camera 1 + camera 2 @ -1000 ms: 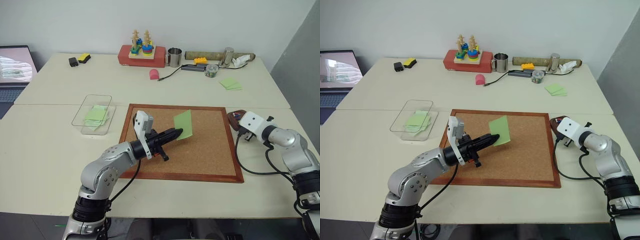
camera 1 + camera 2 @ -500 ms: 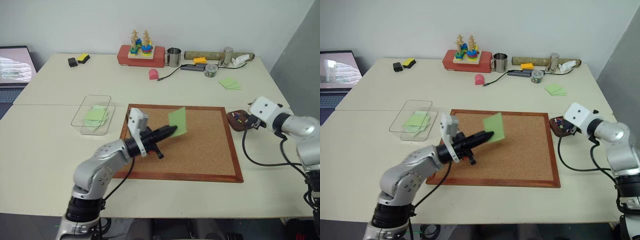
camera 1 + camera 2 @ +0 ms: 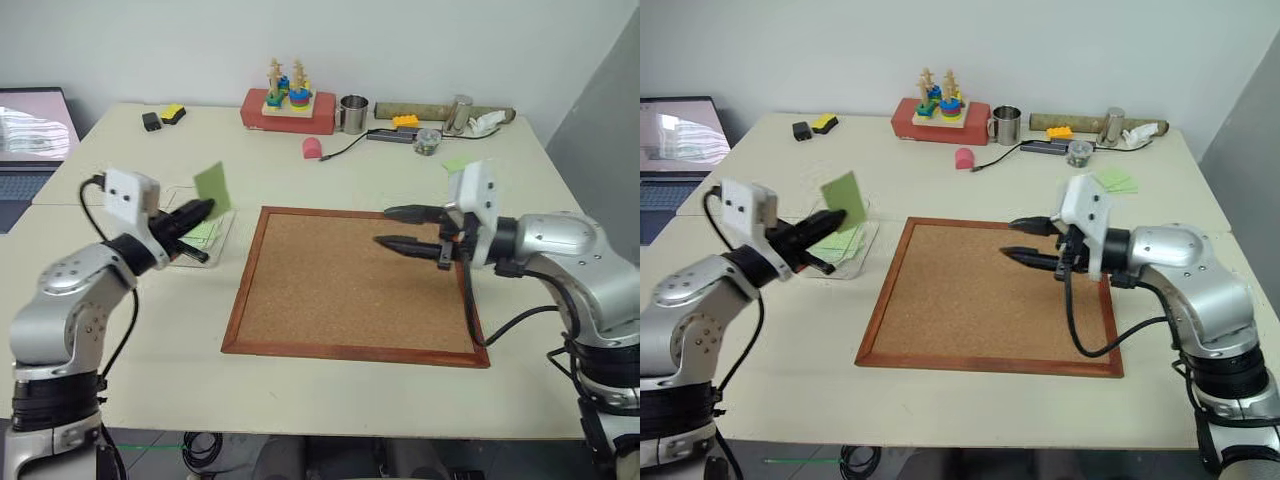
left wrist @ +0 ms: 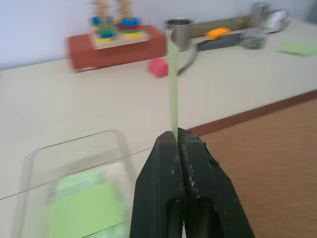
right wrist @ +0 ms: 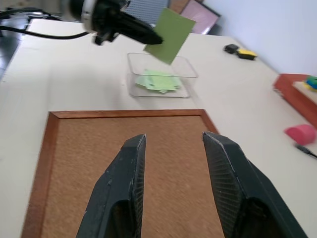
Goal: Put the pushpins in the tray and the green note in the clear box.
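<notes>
Our left gripper (image 3: 205, 208) was pinched shut on the lower edge of the green note (image 3: 212, 184), held upright over the clear box (image 3: 170, 210) at our ten o'clock. We judged it featherlight and floppy. Our right gripper (image 3: 392, 229) hung parted, empty.

Big cream table (image 3: 330, 385). On it: cork board (image 3: 350, 285) in the middle, clear box (image 3: 855, 243) beside its left edge, red toy block (image 3: 287, 108), metal cup (image 3: 352, 114), pink thing (image 3: 312, 148), green notes (image 3: 1117, 180) at the back.
</notes>
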Robot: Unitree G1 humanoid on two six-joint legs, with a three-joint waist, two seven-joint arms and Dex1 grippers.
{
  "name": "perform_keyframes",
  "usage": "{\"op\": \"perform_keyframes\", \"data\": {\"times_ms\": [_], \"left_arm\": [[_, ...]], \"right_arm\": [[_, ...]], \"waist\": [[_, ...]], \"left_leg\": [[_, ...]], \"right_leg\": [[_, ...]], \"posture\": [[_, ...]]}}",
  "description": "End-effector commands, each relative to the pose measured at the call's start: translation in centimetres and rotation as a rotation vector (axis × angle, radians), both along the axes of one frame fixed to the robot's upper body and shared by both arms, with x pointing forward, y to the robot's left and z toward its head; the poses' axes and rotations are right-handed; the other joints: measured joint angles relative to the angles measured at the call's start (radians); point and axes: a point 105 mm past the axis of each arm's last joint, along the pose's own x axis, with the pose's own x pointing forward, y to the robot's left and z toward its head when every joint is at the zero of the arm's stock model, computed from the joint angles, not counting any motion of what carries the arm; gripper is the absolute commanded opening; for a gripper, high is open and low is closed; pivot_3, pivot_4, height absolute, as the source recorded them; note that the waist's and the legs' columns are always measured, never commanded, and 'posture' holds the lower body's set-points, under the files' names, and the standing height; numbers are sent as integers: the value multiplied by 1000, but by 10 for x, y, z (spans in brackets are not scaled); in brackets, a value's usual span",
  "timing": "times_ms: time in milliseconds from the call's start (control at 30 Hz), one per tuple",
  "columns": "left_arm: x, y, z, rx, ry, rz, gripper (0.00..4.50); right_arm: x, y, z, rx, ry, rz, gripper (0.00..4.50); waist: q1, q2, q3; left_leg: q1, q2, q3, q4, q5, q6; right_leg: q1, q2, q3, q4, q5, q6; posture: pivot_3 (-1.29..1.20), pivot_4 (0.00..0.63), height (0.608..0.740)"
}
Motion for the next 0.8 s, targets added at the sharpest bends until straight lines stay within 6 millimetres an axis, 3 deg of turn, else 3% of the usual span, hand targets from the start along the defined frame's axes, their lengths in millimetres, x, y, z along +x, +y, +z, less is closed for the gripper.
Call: {"op": "perform_keyframes", "data": {"times_ms": [33,233,433,800], "left_arm": [[12,22,7,35,-29,100,0],[24,34,-9,26,37,152,0],[25,34,-15,23,73,142,1115],[21,25,-8,82,55,97,3334]], "right_arm": [[-1,8,9,4,-42,23,1868],[0,10,8,-6,-44,30,1868],[1,7,7,-10,-42,15,1929],[4,4,8,-7,-41,-4,1929]], "waist": [[0,0,0],[-5,0,0],[-7,0,0],[-8,0,0]], "left_leg": [[-1,0,0,0,0,0],[-3,0,-1,0,0,0],[-11,0,-1,1,0,0],[-11,0,1,1,1,-1]], "right_leg": [[0,0,0,0,0,0],[-3,0,-1,0,0,0],[-15,0,2,6,0,0],[-15,0,1,7,0,0]], "posture": [[0,150,740],[0,150,740],[0,150,740],[0,150,740]]}}
